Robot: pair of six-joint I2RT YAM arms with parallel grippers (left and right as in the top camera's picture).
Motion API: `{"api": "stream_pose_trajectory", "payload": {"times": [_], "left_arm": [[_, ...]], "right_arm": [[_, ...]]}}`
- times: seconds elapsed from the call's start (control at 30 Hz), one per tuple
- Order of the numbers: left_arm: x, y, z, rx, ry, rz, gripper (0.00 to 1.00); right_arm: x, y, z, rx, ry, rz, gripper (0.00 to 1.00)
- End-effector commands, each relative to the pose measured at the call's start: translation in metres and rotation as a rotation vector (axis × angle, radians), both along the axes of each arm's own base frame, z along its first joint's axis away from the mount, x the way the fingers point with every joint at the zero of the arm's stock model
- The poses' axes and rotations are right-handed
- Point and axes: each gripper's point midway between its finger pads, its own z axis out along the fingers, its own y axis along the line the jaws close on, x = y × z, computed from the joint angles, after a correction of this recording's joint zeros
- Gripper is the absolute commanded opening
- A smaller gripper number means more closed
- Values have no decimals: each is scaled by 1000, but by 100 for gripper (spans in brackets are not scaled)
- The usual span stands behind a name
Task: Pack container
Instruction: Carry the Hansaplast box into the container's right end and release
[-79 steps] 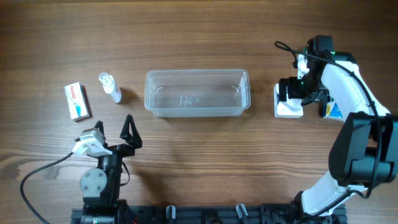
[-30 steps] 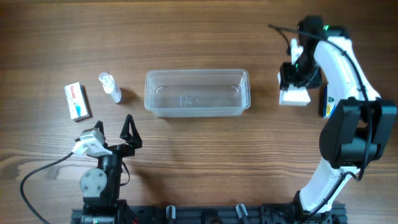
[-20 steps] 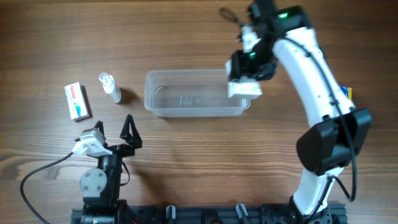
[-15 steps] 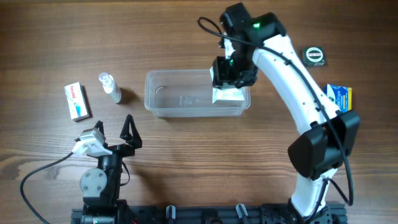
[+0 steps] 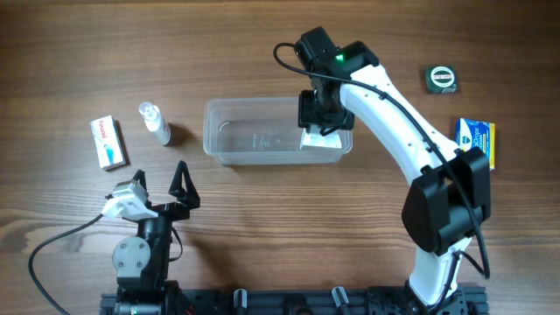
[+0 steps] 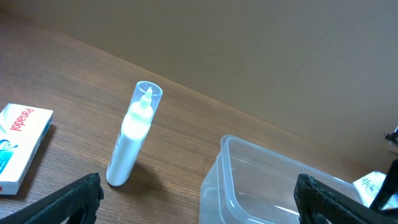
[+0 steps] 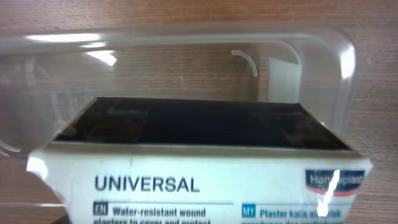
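Observation:
The container (image 5: 254,103) is a clear rectangular tub in the middle of the table, also seen in the left wrist view (image 6: 261,180) and the right wrist view (image 7: 186,56). My right gripper (image 5: 322,118) hangs over its right end, shut on a white plaster box (image 5: 324,143). The box is up at the tub's rim and fills the lower half of the right wrist view (image 7: 199,180), hiding the fingers. My left gripper (image 5: 160,175) rests near the front left, open and holding nothing, its fingers (image 6: 81,199) wide apart.
A small clear spray bottle (image 5: 155,122) stands left of the tub, with a white and blue Panadol box (image 5: 108,143) further left. A round tape measure (image 5: 442,79) and a blue and yellow box (image 5: 477,143) sit at the far right.
My right arm has swung left from the table's right side, carrying the white box to the tub's right end. The left arm has not moved.

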Motion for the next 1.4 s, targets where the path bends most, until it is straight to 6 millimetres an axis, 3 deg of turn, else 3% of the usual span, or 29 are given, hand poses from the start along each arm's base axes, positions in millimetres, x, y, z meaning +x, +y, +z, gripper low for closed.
{"api": "stream_pose_trajectory", "payload": {"times": [0.0,0.4,0.8,0.9,0.93,0.97,1.03,1.1,1.2,1.3,1.37], "left_arm": [[0,3,0,21,-3,14,100],[0,3,0,21,-3,14,100],[0,3,0,21,-3,14,100],[0,3,0,21,-3,14,100],[0,3,0,21,-3,14,100],[0,3,0,21,-3,14,100],[0,3,0,21,-3,14,100],[0,3,0,21,-3,14,100],[0,3,0,21,-3,14,100],[0,3,0,21,-3,14,100],[0,3,0,21,-3,14,100]], "right_arm": [[-4,-7,-19,-41,21,-11,64],[7,-11,-26,-86,-23,70,65],[14,-9,-25,-81,-55,80,74],[25,-12,-7,-81,-92,77,77],[30,-12,6,-74,-111,83,77],[39,-18,36,-70,-157,64,79],[54,-45,81,-121,-237,5,80],[58,-95,111,-208,-271,-88,82],[40,-170,113,-289,-153,-181,82],[19,-226,109,-316,-35,-203,85],[16,-248,104,-268,-5,-215,88]]}}
